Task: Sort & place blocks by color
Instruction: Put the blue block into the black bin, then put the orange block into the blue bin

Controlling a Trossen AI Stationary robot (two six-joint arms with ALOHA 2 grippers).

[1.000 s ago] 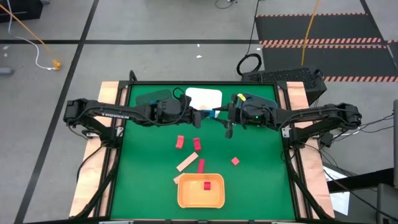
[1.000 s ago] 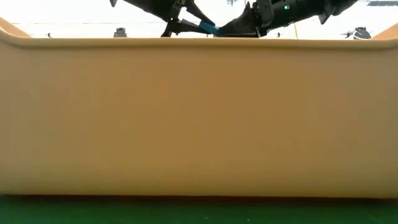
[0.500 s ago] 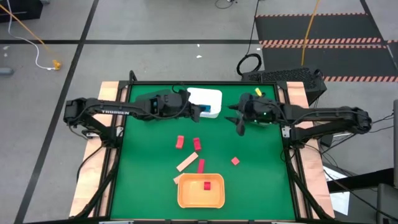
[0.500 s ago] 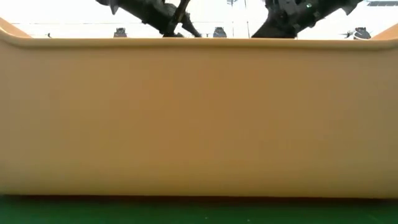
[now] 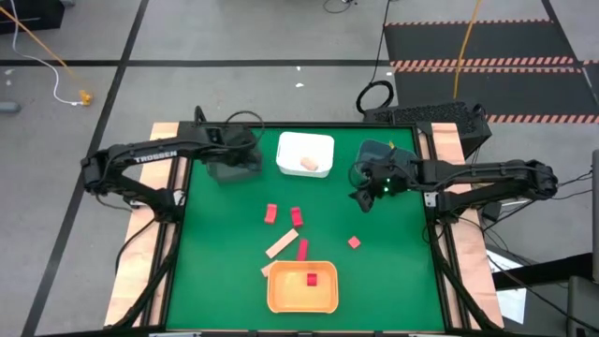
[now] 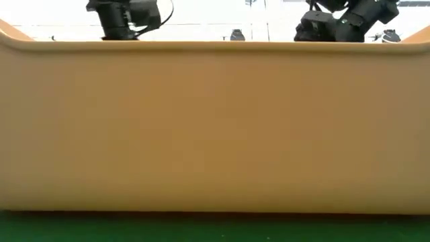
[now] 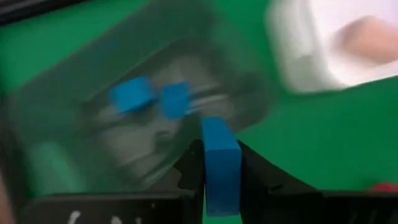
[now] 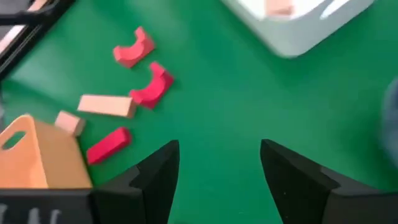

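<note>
Since the earlier frames, the left tool [image 7: 221, 163] has swung away from the desk centre to the far-left area, and it now sits over the dark grey bin [image 5: 235, 161]. It is clamped on a blue block [image 7: 220, 163], held upright between its fingers. Two more blue blocks [image 7: 130, 94] lie inside that bin. The right tool [image 8: 217, 171] has drawn back toward the right side of the desk [image 5: 215, 253], and its fingers stand apart with nothing between them.

The white bin [image 5: 305, 153] at the far centre is now uncovered and holds one tan block [image 5: 309, 163]. On the green surface lie two red arch blocks [image 8: 134, 48], a red bar [image 8: 107, 145], a long tan bar [image 8: 106, 105] and a small tan cube [image 8: 69, 122]. A red cube [image 5: 354, 241] lies apart to the right. The orange bin [image 5: 302, 286] at the near centre holds a red block [image 5: 312, 278].

In the low view, the orange bin wall fills nearly the whole field and hides the desk contents; only the upper parts of both arms show above its rim. The left wrist view is blurred, so the bin outline is indistinct. The blue bin at the far right is mostly covered by the right arm in the high view.
</note>
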